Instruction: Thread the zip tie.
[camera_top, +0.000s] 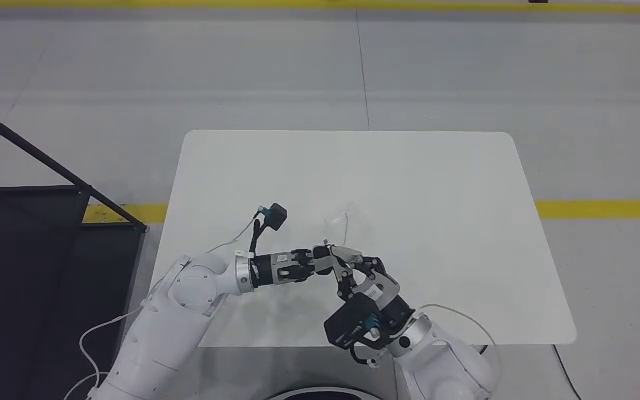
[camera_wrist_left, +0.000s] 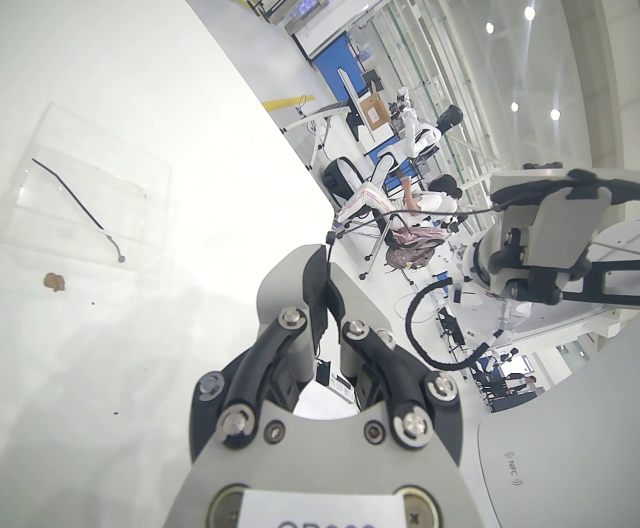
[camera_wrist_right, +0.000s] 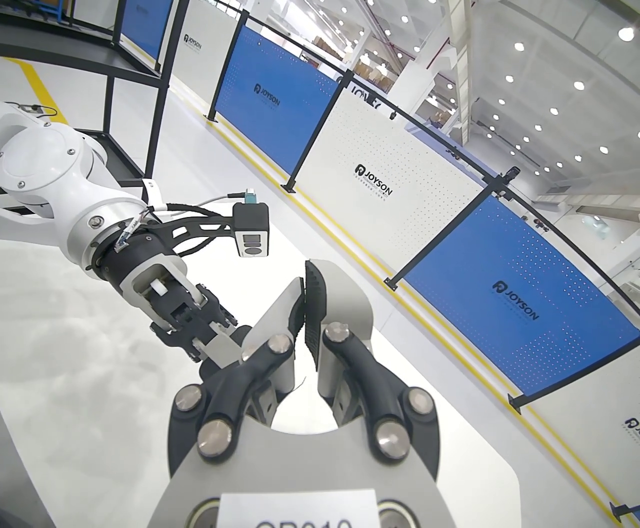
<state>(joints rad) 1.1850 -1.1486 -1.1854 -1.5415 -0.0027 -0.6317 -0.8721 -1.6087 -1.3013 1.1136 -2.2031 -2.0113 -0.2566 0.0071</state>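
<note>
Top view: both arms meet over the near centre of the white table (camera_top: 450, 200). The left claw (camera_top: 322, 260) and right claw (camera_top: 348, 268) sit tip to tip, just beside each other. A clear tray (camera_top: 340, 218) lies on the table just beyond them.

Left wrist view: the left claw (camera_wrist_left: 322, 265) is fully closed, pads pinching a thin black zip tie (camera_wrist_left: 328, 250). The tie's small head sticks out past the fingertips. The clear tray (camera_wrist_left: 115, 165) holds a second zip tie (camera_wrist_left: 75, 197), lying flat. A brown scrap (camera_wrist_left: 54, 281) lies on the table near the tray.

Right wrist view: the right claw (camera_wrist_right: 307, 280) has its pads pressed together. A thin dark strand (camera_wrist_right: 301, 384) shows below the pads; I cannot tell whether it is gripped. The left claw (camera_wrist_right: 220, 347) sits close against one finger.
</note>
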